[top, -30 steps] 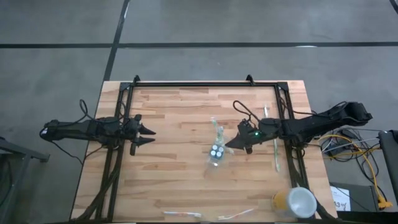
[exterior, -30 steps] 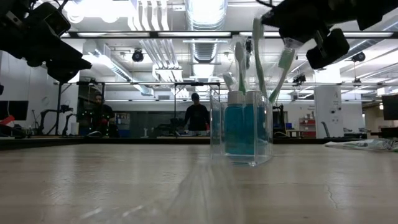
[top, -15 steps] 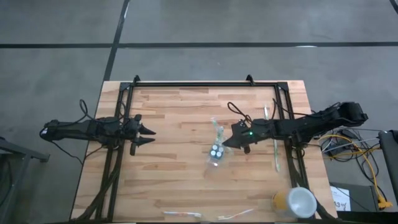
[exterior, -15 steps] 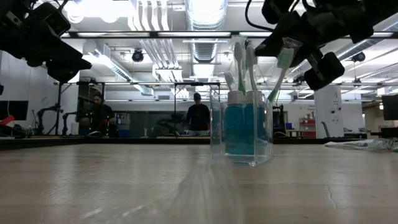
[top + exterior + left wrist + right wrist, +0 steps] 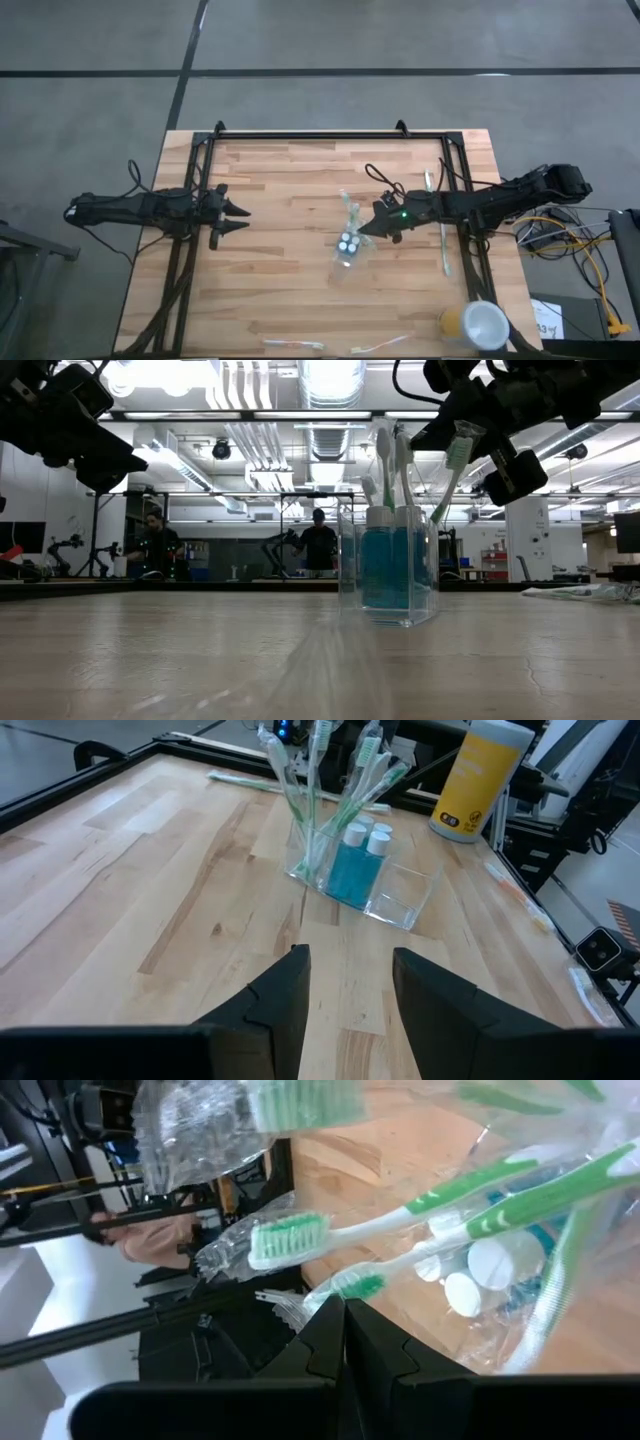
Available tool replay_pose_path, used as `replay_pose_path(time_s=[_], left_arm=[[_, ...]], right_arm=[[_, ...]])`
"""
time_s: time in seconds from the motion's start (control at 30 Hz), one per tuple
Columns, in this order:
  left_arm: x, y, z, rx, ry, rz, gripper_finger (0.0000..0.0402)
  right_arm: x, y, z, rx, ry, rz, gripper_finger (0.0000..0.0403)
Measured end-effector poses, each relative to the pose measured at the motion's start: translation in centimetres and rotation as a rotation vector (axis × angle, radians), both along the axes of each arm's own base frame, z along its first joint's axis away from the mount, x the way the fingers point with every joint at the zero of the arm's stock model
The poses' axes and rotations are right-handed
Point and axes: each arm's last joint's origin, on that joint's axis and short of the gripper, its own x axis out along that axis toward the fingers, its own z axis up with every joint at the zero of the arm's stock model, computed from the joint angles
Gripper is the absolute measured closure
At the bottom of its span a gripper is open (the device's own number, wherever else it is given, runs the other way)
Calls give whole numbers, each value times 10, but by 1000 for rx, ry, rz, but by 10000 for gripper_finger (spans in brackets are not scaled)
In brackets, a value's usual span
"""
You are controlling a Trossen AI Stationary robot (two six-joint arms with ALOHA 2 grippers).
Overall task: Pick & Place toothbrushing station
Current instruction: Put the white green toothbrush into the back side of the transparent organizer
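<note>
Wooden planks are filling the near ground of the low view, with the table (image 5: 150, 650) running back to a workshop where people are standing far off. At mid-table the clear cup (image 5: 388, 570) is standing upright, holding the tubes (image 5: 355, 870) and several toothbrushes (image 5: 385, 455) that are leaning out of its top. Just above and beside it the right gripper (image 5: 366, 229) is hovering with its fingers pressed together; whether they are pinching a brush handle cannot be told, though a green-bristled toothbrush is lying right in front of them in the right wrist view. Judging by this, the step in hand is settling a brush into the cup, and the next move is likely calling for a release and a clean lift away without tipping the cup. Well apart, at the table's left edge, the left gripper (image 5: 236, 219) is waiting with fingers spread, holding nothing. Farther right, the yellow canister (image 5: 474, 325) is sitting near the table's corner.
</note>
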Motion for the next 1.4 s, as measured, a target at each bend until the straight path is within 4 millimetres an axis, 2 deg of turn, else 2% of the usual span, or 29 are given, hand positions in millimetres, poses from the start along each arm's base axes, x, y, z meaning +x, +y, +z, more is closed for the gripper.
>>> replay_pose_path(time_s=[0.4, 0.67, 1.17, 1.27, 1.4], left_arm=[[0, 0, 0, 0, 0, -1, 252], [0, 0, 0, 0, 0, -1, 252], [0, 0, 0, -1, 0, -4, 252], [0, 0, 0, -1, 0, -4, 252], [0, 0, 0, -1, 0, -3, 252]], right_arm=[[-2, 1, -1, 13, 22, 27, 394], [-3, 1, -2, -74, 21, 85, 394], [-4, -1, 3, -119, -15, 44, 393], [-4, -1, 3, -116, -13, 43, 380], [-4, 0, 3, -115, -11, 43, 343]])
